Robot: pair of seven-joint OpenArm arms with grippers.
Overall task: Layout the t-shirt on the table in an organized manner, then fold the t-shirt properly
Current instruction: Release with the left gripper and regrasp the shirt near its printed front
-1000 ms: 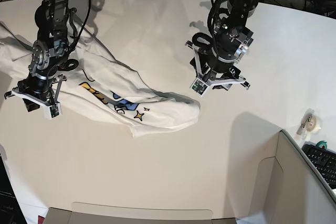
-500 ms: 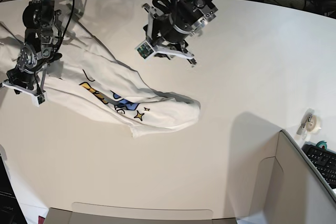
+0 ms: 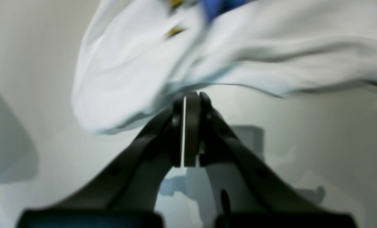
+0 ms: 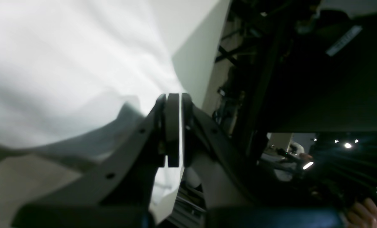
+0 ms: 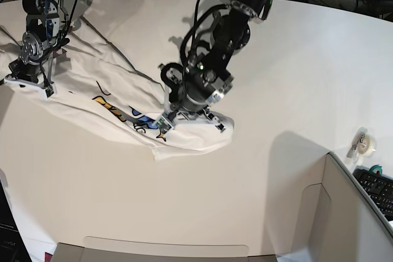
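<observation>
Barely begun — the white cotton printed t-shirt [image 5: 116,105] lies bunched on the off-white table [image 5: 295,78], unfolded. Left gripper [image 3: 188,98] clenched at its edge, right gripper [image 4: 172,101] clenched — whether on cloth, I cannot tell.

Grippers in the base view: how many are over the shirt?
2: the left gripper is over the right end, in that view, of the white printed cotton t-shirt; the right gripper is over its left part. None seems hidden.

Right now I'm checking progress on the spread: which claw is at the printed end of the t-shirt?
The left claw, shut over the t-shirt beside its blue-and-yellow lettering; the right claw is at the plain white end.
</observation>
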